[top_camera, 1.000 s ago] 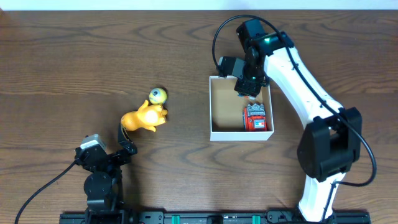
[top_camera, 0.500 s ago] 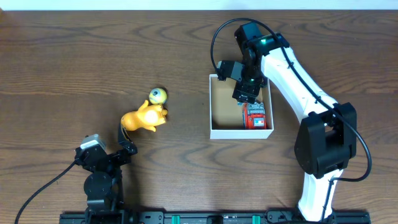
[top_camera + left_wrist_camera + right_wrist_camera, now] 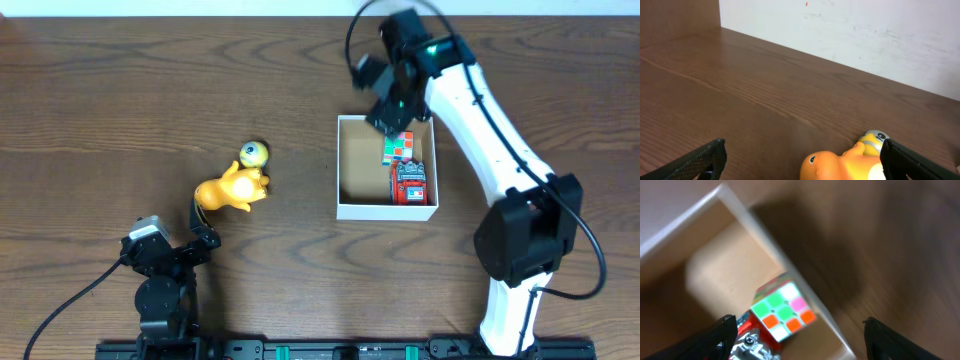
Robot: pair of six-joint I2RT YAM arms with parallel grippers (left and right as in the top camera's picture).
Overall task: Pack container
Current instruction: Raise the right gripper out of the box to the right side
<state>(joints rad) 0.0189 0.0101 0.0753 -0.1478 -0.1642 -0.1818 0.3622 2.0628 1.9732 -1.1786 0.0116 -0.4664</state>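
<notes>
The container (image 3: 339, 172) is a white-walled box with a brown floor at centre right in the overhead view. Inside it a colourful cube (image 3: 397, 148) lies against the far right wall, beside a red toy (image 3: 411, 185). My right gripper (image 3: 388, 112) hangs open over the box's far wall with nothing between its fingers. From the right wrist, the cube (image 3: 782, 310) and red toy (image 3: 750, 341) show below the open gripper (image 3: 800, 336), inside the container's wall (image 3: 765, 237). An orange toy (image 3: 230, 190) and a small yellow ball toy (image 3: 254, 153) lie at left. My left gripper (image 3: 203, 228) is open just in front and to the left of the orange toy (image 3: 840, 165).
The left arm's base (image 3: 160, 285) sits at the near left edge. The white right arm (image 3: 480, 110) stretches from the near right across to the box. A pale wall (image 3: 865, 35) borders the table's far side in the left wrist view.
My right gripper has opened, left the cube in the box and drawn back up toward the far wall. The left arm and the toys at left have not moved.
</notes>
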